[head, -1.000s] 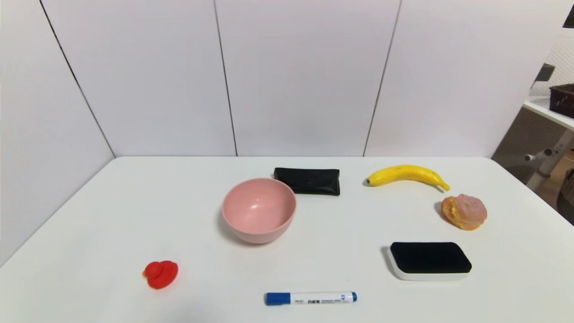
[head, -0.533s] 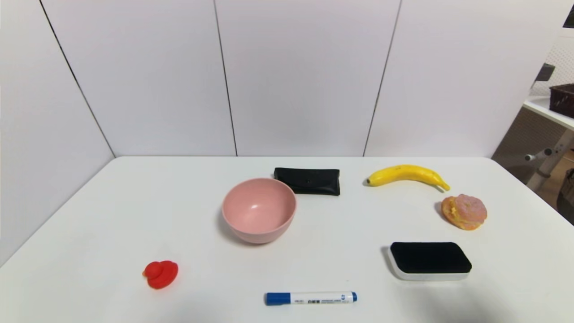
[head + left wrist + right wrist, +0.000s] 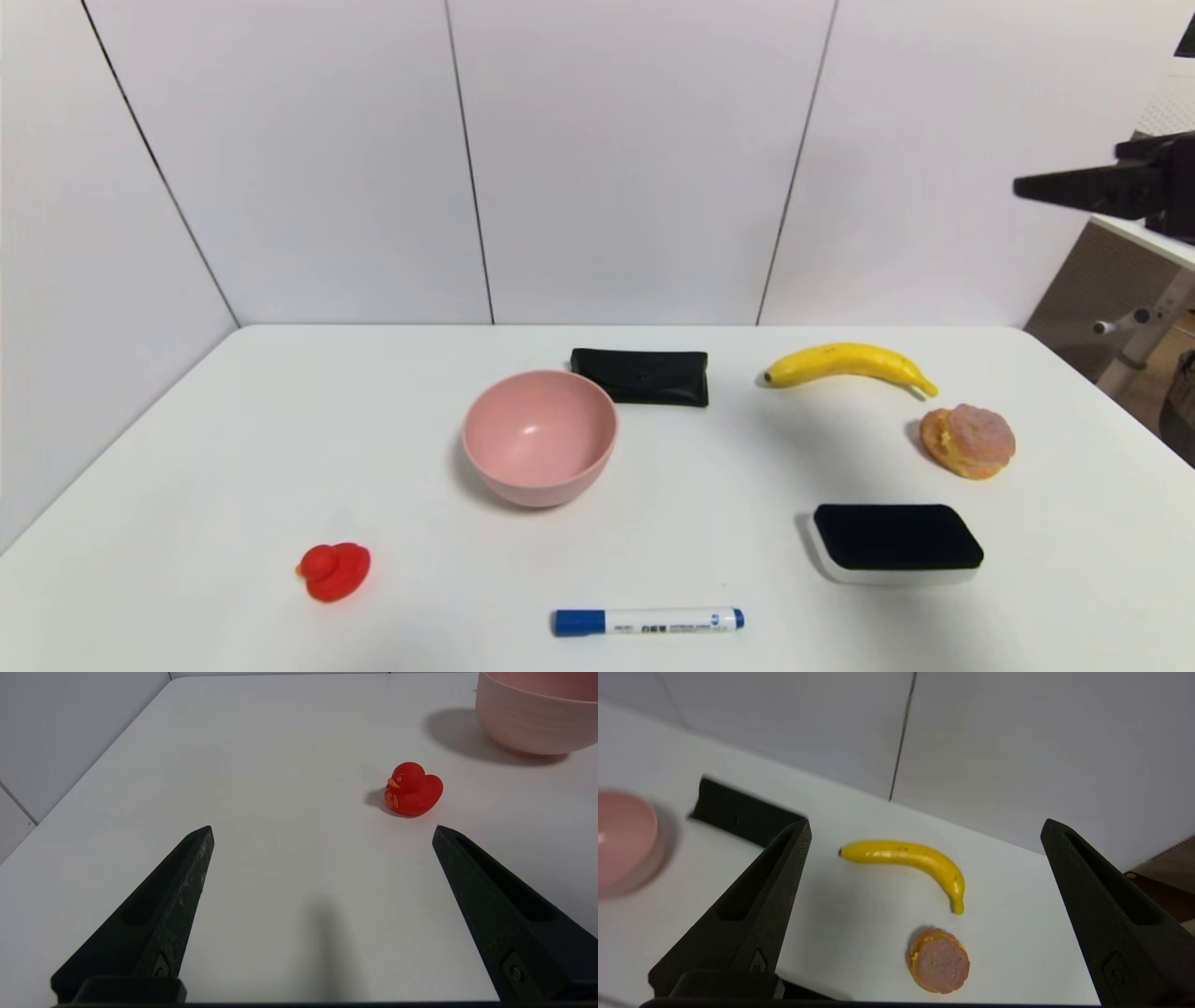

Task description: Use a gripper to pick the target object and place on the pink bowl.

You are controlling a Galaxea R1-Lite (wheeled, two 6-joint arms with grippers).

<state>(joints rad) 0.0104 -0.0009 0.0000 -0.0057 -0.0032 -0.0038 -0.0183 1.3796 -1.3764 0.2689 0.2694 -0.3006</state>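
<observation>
The yellow banana (image 3: 845, 362) lies on the white table at the back right, its dark tip toward the pink bowl (image 3: 541, 487), which stands empty near the middle. My right gripper (image 3: 925, 823) hangs open high above the table's right side, empty, with the banana (image 3: 906, 857) below and between its fingers. One of those fingers (image 3: 1074, 187) shows at the upper right of the head view. My left gripper (image 3: 322, 829) stays low over the front left of the table, open and empty, with the bowl (image 3: 528, 728) farther off.
A black pouch (image 3: 640, 376) lies behind the bowl. An orange-pink pastry (image 3: 968, 441) sits just in front of the banana's stem. A black-topped eraser (image 3: 896, 541), a blue marker (image 3: 647, 620) and a red duck (image 3: 334, 569) lie along the front. Wall panels close the back.
My right gripper has risen into the head view at the upper right, where it was not seen before. The things on the table have stayed where they were.
</observation>
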